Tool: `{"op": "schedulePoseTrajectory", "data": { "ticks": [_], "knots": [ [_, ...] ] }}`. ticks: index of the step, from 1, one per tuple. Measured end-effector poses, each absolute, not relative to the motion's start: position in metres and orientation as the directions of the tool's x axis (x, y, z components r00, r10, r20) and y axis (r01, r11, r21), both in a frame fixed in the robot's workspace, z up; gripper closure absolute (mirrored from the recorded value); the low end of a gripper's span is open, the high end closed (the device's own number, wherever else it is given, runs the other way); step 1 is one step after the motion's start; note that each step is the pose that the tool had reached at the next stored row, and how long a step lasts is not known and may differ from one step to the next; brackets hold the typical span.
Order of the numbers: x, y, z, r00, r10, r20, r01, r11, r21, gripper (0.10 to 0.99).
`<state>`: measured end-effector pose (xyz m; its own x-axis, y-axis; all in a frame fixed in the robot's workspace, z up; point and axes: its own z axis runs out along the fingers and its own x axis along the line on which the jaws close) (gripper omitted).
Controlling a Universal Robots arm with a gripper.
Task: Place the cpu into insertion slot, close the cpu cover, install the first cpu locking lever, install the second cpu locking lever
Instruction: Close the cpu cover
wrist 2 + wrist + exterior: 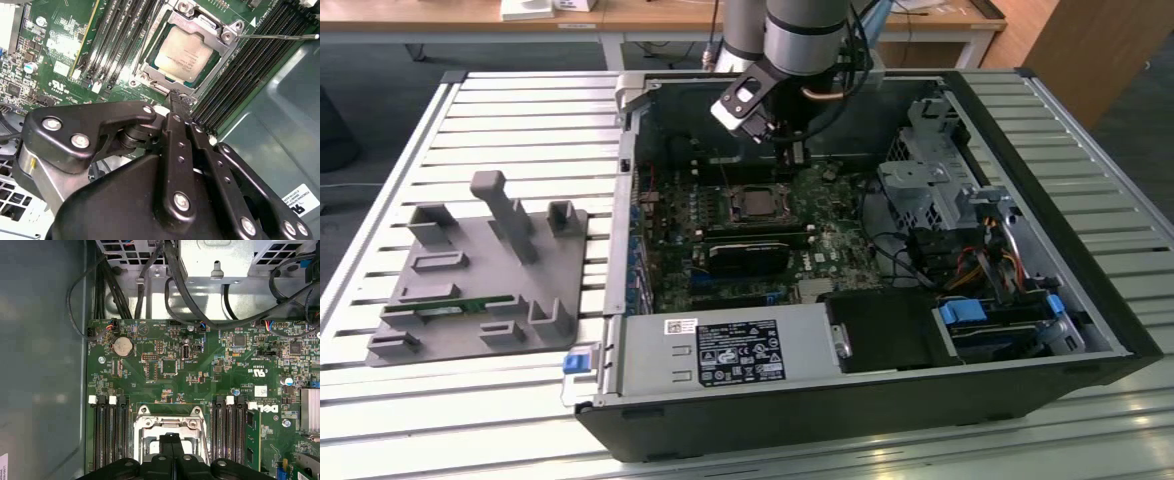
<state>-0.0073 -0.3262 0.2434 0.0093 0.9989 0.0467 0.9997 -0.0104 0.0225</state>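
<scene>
Claw (175, 97), seemingly pinched together, hides one edge of the cpu cover (150, 70) framing the cpu (184, 52).

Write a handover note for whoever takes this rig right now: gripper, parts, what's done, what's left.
Gripper: shut, holding nothing, tips at the edge of the CPU socket.
CPU: seated in the socket, per the second wrist view.
CPU cover: down around the chip.
Locking lever: one sticks out sideways from the socket corner and looks unlatched; I cannot tell the other's state.
Done: CPU in, cover down.
Left: the levers.
</scene>
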Motion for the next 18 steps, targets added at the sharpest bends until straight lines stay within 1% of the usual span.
{"op": "schedulePoseTrajectory", "data": {
  "ticks": [18],
  "knots": [
    [-0.0125,-0.3285,0.2402,0.009,0.999,0.047,1.0,-0.01,0.023,0.98]
  ]
}}
